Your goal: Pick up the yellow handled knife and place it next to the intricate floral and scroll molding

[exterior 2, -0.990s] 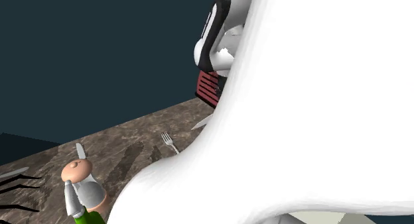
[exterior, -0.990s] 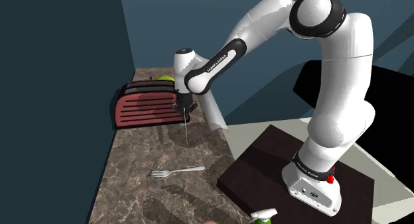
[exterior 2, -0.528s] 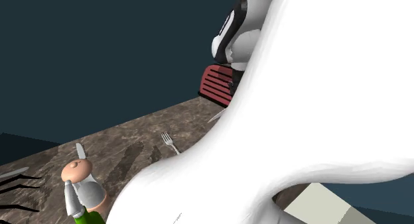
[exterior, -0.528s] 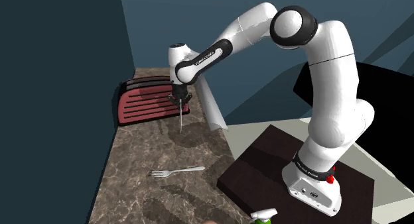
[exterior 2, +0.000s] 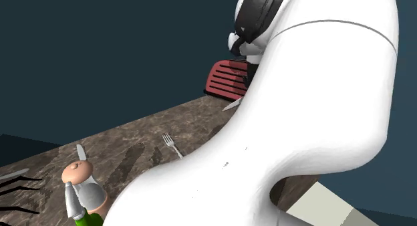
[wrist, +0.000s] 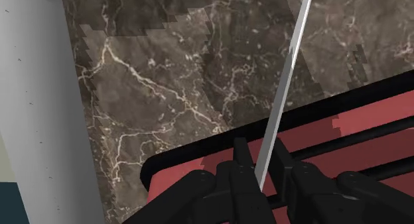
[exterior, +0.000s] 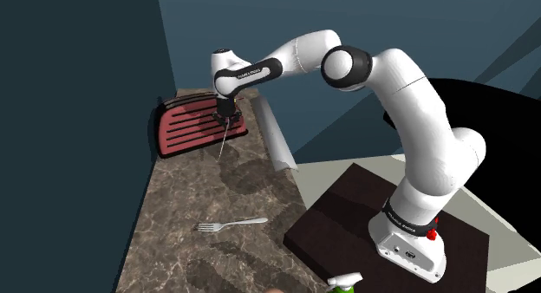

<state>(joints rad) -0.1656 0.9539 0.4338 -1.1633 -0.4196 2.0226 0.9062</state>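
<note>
My gripper (exterior: 227, 119) hangs over the front edge of a red slotted toaster (exterior: 185, 127) and is shut on the knife (exterior: 223, 145). The thin silver blade points down toward the dark marble counter (exterior: 195, 192); the fingers hide its handle. In the wrist view the blade (wrist: 285, 90) runs out from between the clasping fingers (wrist: 240, 156), above the toaster's red top (wrist: 371, 123) and the counter. The molding (exterior: 276, 139) is a plain pale grey strip lying along the counter's right edge, just to the shoulder view's right of the gripper; it shows beside the gripper as a grey slab (wrist: 33, 90).
A silver fork (exterior: 232, 224) lies mid-counter, nearer the stand (exterior: 347, 218). A green spray bottle (exterior: 344, 283) stands at the counter's near end, also seen as the bottle (exterior 2: 84, 190) in the second exterior view. Dark blue walls close the counter's far end and left side.
The arm has stretched out and carried the gripper with the knife up and to the shoulder view's left, from over the counter to the toaster's front edge. The blade now tilts slightly.
</note>
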